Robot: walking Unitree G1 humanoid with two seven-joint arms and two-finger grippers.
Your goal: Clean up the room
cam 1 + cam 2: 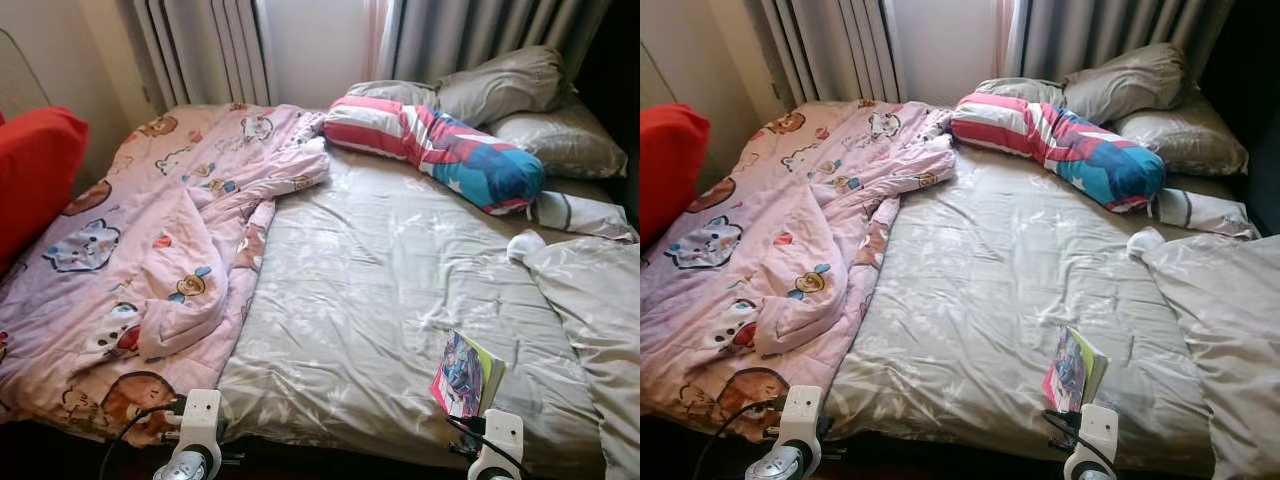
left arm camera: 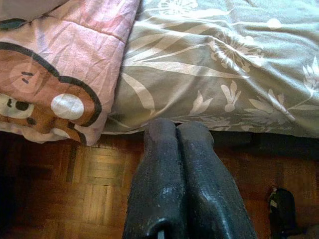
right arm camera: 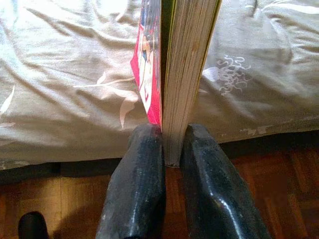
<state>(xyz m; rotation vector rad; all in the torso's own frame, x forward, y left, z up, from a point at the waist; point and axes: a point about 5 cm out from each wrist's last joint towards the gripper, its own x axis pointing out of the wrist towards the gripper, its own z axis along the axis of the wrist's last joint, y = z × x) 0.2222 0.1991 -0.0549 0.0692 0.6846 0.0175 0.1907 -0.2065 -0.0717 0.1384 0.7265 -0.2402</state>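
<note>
A thin comic book [image 1: 465, 376] with a pink and blue cover stands on edge at the near right of the bed. My right gripper [image 3: 173, 142] is shut on the comic book [image 3: 180, 64], one black finger on each side of its lower edge. My right wrist [image 1: 498, 440] sits just below the book at the bed's front edge. My left gripper [image 2: 178, 130] is shut with nothing in it, hovering over the wooden floor [image 2: 94, 184] by the bed's front edge. A crumpled pink cartoon blanket [image 1: 150, 250] covers the bed's left half.
The bed [image 1: 390, 260] has a grey flowered sheet. A striped red, white and blue bolster [image 1: 440, 145] and grey pillows [image 1: 520, 90] lie at its head. A grey duvet [image 1: 600, 320] is bunched at the right. A red cushion [image 1: 35, 170] sits at far left. Curtains [image 1: 470, 35] hang behind.
</note>
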